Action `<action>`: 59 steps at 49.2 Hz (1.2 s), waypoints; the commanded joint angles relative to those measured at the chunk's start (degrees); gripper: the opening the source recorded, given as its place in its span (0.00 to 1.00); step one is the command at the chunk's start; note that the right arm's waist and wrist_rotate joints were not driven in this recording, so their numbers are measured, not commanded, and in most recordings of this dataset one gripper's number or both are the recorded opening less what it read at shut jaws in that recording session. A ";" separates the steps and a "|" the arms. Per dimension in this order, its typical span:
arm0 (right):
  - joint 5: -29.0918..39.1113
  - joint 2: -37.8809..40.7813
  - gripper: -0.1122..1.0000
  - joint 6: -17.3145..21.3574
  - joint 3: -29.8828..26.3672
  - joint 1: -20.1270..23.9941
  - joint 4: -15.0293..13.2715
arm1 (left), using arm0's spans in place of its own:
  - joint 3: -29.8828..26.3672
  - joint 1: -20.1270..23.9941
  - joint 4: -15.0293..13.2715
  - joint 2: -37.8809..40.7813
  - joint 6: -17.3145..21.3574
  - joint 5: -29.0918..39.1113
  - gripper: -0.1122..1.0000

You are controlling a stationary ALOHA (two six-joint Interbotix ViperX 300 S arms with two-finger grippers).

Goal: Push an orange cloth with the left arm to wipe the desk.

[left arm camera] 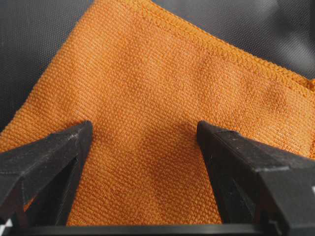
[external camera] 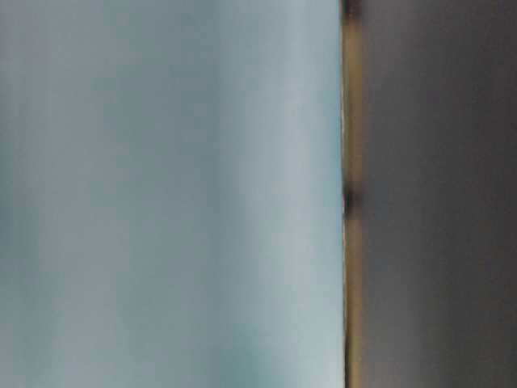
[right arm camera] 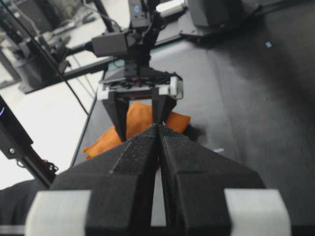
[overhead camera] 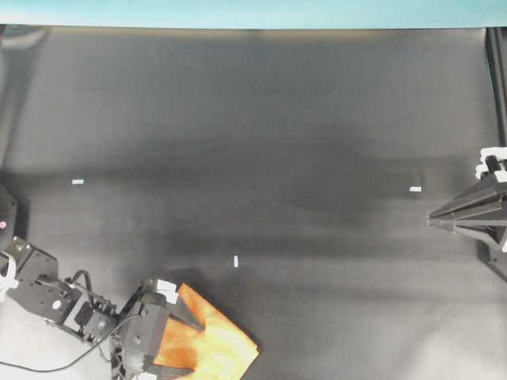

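Closest to our lens, in the right wrist view, the right gripper (right arm camera: 158, 129) fills the bottom of the picture, its two black fingers pressed together with only a hairline seam between them, holding nothing.

Next, by size, comes the desk (overhead camera: 261, 127), a wide matte black top that spans almost the whole overhead view. We see the right gripper (overhead camera: 432, 215) there too, a pointed wedge at the right edge, well apart from everything else.

The left arm (overhead camera: 47, 294) reaches in from the lower left corner of the overhead view. Its left gripper (overhead camera: 186, 344) stands spread wide, and in the left wrist view we find both black fingers (left arm camera: 54, 157) planted down on the orange cloth (left arm camera: 167, 98), with bare fabric between them; it presses rather than pinches.

The orange cloth (overhead camera: 214, 340) lies flat on the desk near the bottom edge, left of centre, partly under the gripper.

Smallest, we note a few white tape marks (overhead camera: 236, 261) scattered on the desk. The table-level view is too blurred to read.
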 commanded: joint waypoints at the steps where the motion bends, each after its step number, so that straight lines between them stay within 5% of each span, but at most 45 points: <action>1: -0.35 0.26 0.10 0.00 -0.35 0.00 0.18 | -0.79 -0.26 0.18 -2.29 0.44 -0.09 0.85; 29: -0.26 0.18 0.10 0.00 -0.35 0.09 0.18 | 7.38 0.00 0.18 -33.57 7.38 13.62 0.85; 59: -0.18 0.09 0.10 0.09 -0.26 0.09 0.18 | 18.90 2.11 0.18 -56.95 7.91 16.52 0.85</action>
